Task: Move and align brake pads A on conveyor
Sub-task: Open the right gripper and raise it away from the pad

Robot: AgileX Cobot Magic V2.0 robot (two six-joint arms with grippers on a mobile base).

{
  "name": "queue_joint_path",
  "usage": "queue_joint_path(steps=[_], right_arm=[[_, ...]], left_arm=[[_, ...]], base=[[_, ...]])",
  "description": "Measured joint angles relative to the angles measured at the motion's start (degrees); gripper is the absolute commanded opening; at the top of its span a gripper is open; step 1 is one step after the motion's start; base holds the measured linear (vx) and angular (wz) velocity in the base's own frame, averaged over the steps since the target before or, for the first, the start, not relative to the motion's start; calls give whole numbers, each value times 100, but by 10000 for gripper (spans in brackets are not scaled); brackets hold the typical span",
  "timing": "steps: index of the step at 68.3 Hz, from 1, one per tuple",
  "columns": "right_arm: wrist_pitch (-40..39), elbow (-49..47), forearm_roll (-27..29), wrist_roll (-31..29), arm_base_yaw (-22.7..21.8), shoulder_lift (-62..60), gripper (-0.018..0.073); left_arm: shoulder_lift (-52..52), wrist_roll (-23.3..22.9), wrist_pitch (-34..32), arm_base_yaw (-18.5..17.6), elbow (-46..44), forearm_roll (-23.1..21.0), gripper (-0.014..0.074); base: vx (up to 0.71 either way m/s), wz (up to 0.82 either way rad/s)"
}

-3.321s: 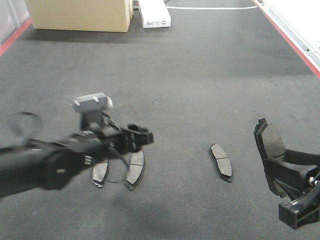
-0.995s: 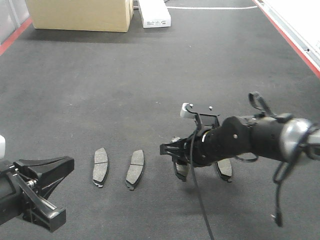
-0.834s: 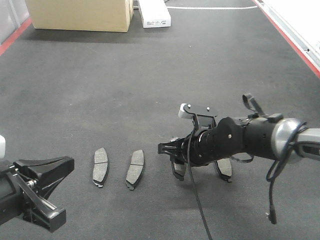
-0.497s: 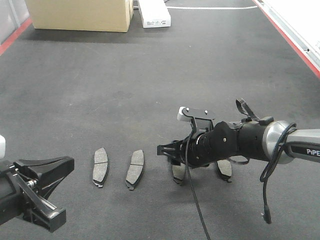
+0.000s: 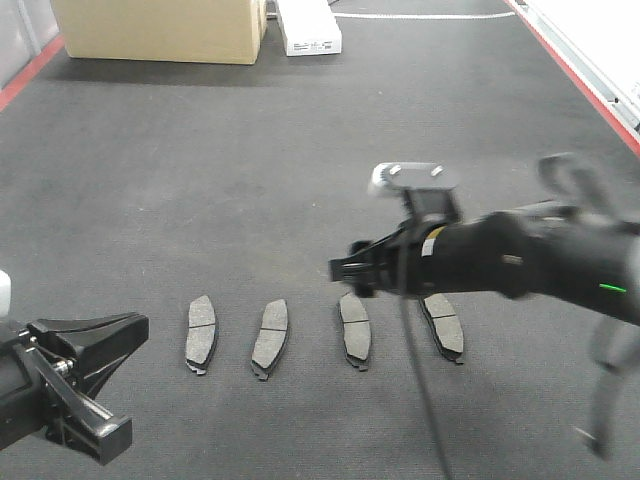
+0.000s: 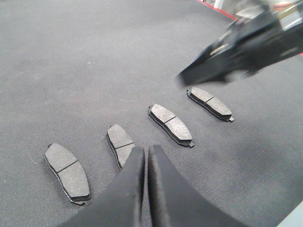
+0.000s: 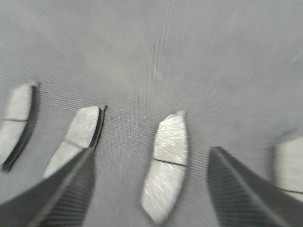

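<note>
Exterior front-facing view: four brake pads (image 5: pixel 355 331) lie flat in a row on the conveyor (image 5: pixel 330 150), spaced apart, none touching. The right pincer (image 5: pixel 345 272) hangs empty just above the third pad from the left, its jaws spread. The left pincer (image 6: pixel 144 163) is clenched on nothing, near the row's left end.

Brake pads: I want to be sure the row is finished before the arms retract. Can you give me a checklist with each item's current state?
1. Four pads on the conveyor: ok.
2. Third pad released, lying flat: ok.
3. Right end effector open and empty: ok.
4. Left end effector shut, empty: ok.
5. Fourth pad parallel with the rest: not ok, slightly angled.
6. Even spacing: not quite, first gap slightly narrower.
</note>
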Motion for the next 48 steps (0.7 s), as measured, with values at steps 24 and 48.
queue_joint_path(steps=[24,48], right_arm=[[121,1953,-736,0,0,-2934,-12],[145,3288,-1209,0,0,-5497,-9]], left_arm=[[0,0,5,0,0,0,-6],[0,0,5,0,0,0,-6]], base=[[0,0],[0,0]])
